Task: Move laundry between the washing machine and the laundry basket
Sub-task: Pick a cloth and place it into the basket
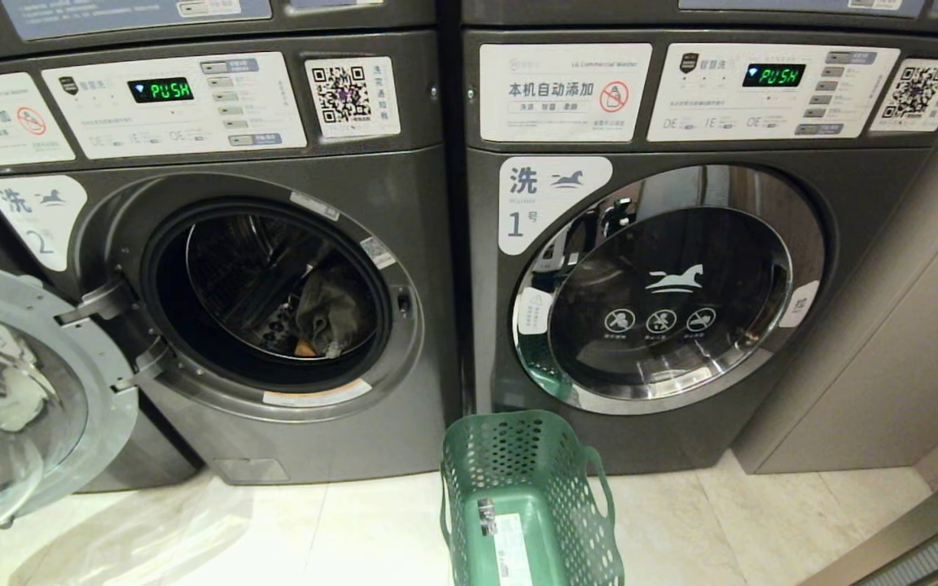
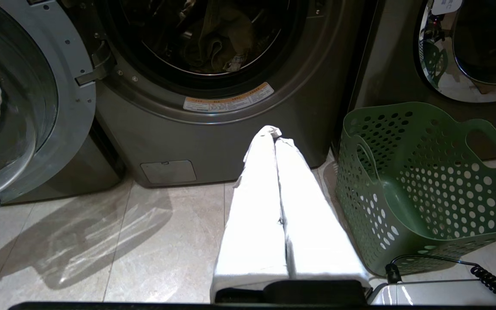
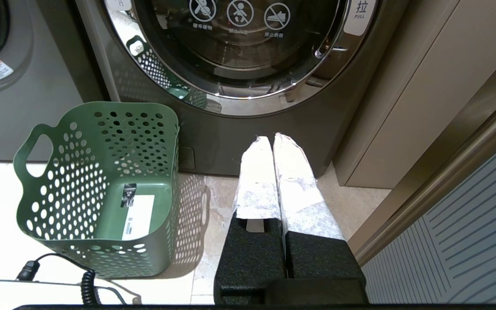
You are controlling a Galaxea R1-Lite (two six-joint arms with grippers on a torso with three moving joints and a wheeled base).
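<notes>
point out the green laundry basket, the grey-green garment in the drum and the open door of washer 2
laundry basket point(image 1: 469, 456), head view, perforated left wall
grey-green garment point(image 1: 330, 313), head view, middle of the bunched cloth
open door point(image 1: 98, 346), head view, grey rim near the hinge

The washing machine point(image 1: 273, 309) marked "2" stands left of the machine marked "1" point(image 1: 664, 285), a narrow gap between them, its door point(image 1: 21, 391) swung open to the left and the other's door shut. Laundry point(image 1: 330, 313) lies inside the open drum, toward its lower right. The laundry basket point(image 1: 526, 505) stands on the floor point(image 1: 339, 529) before the machine marked "1", at its lower left corner.
</notes>
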